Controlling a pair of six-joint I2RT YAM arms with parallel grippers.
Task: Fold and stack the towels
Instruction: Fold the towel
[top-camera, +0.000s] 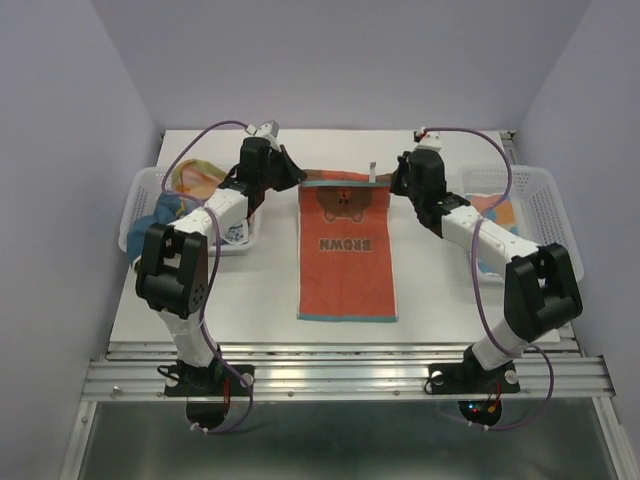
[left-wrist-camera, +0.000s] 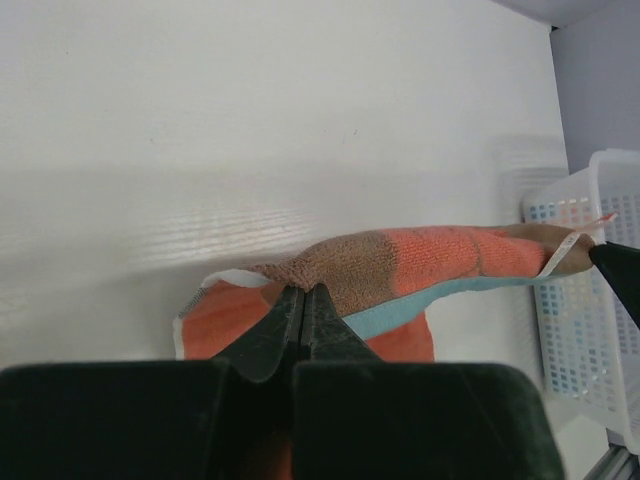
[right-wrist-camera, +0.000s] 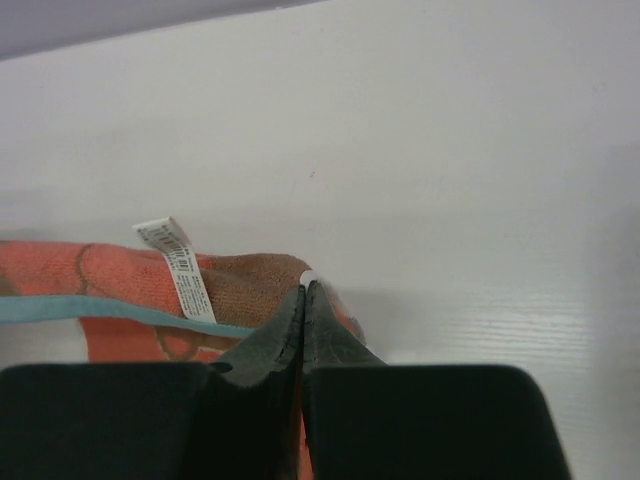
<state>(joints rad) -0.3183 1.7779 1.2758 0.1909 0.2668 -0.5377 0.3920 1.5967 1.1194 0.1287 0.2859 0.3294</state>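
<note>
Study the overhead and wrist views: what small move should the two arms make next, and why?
Probably carry both lifted corners toward the near hem. The left gripper and right gripper are each shut on a far corner of the towel, which otherwise lies flat, unfolded.

Both arms reach forward with elbows bent and raised, forearms angling inward toward each other. The left hand (top-camera: 293, 172) and right hand (top-camera: 398, 180) are raised, each clamped on a far corner of the towel (top-camera: 347, 270).
</note>
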